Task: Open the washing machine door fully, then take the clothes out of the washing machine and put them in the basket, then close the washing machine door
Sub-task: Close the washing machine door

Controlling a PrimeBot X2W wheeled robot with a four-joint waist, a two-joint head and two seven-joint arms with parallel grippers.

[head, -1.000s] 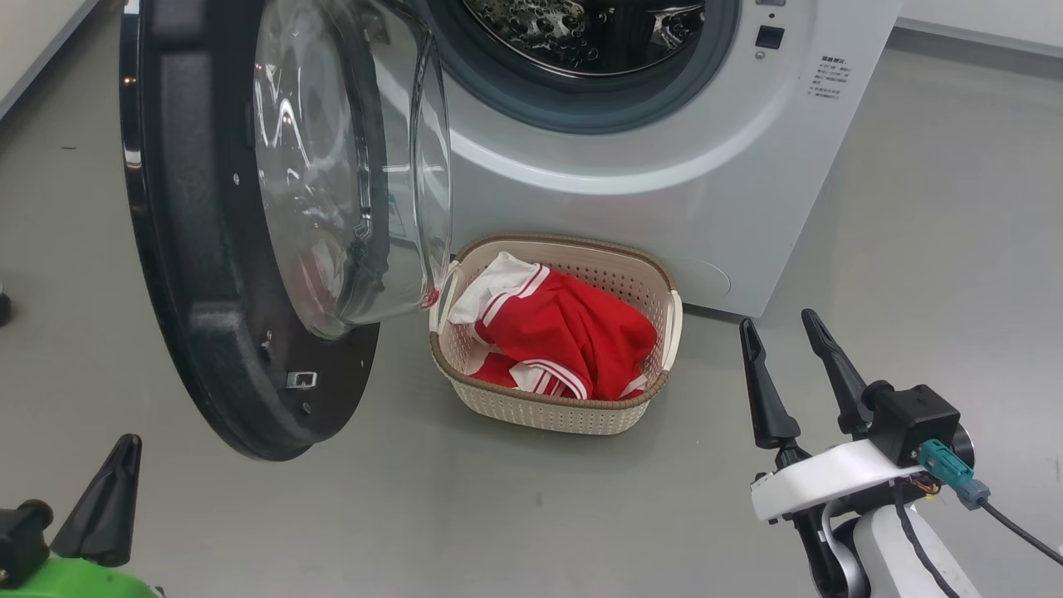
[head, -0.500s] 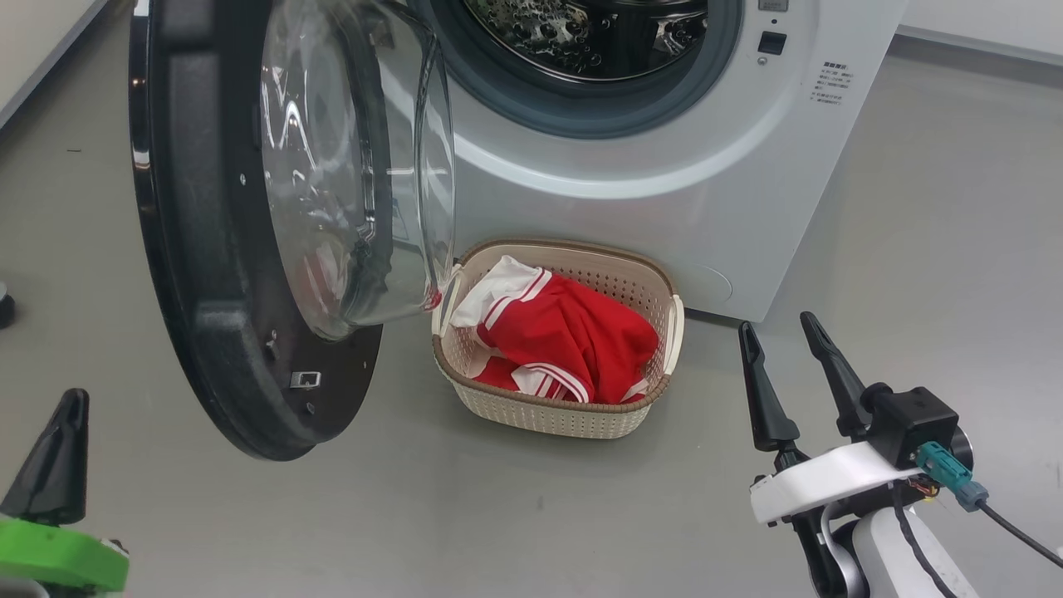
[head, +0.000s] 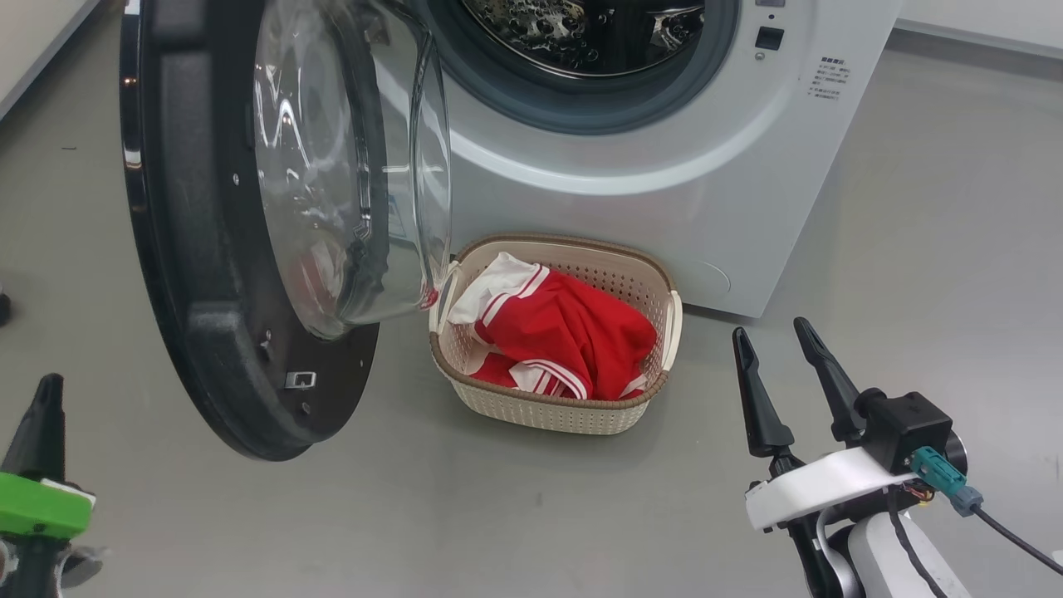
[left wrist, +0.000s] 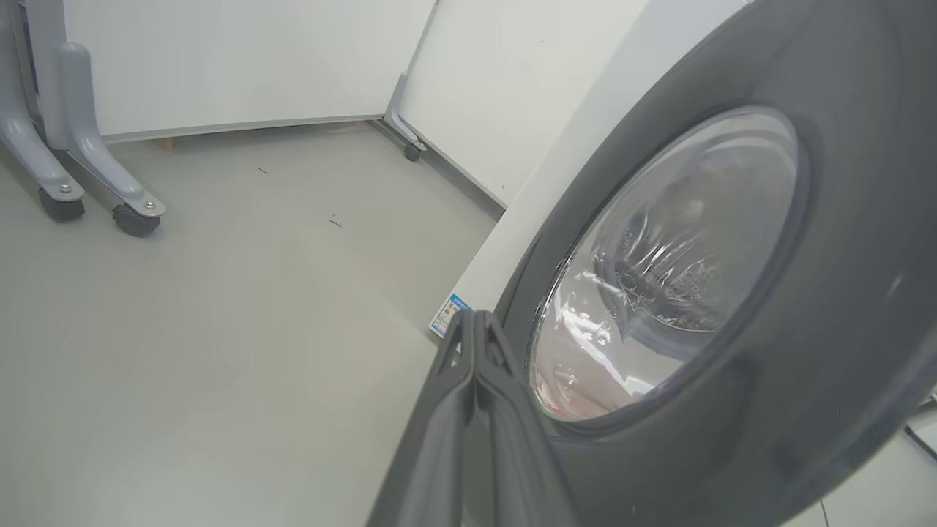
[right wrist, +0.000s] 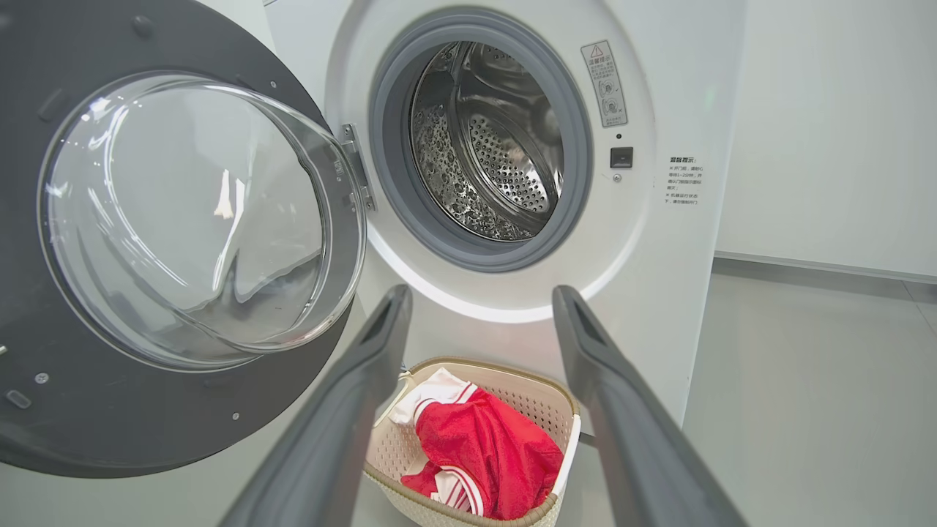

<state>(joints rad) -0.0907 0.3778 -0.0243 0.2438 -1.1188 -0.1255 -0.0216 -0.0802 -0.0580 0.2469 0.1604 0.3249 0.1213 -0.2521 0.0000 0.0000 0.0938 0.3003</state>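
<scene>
Currently the washing machine door stands swung open at the left of the washing machine. The clothes lie in the basket, which sits on the floor just before the machine's front. The left gripper has its fingers pressed together beside the door's outer face. The right gripper has its fingers spread and holds nothing.

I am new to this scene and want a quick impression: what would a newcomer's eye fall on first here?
The red clothes stand out most, heaped in the cream basket on the floor before the white washing machine. At the left the washing machine door hangs wide open, black rim around a bulging glass bowl, and the steel drum behind looks empty. The right gripper stands open at the lower right.
</scene>
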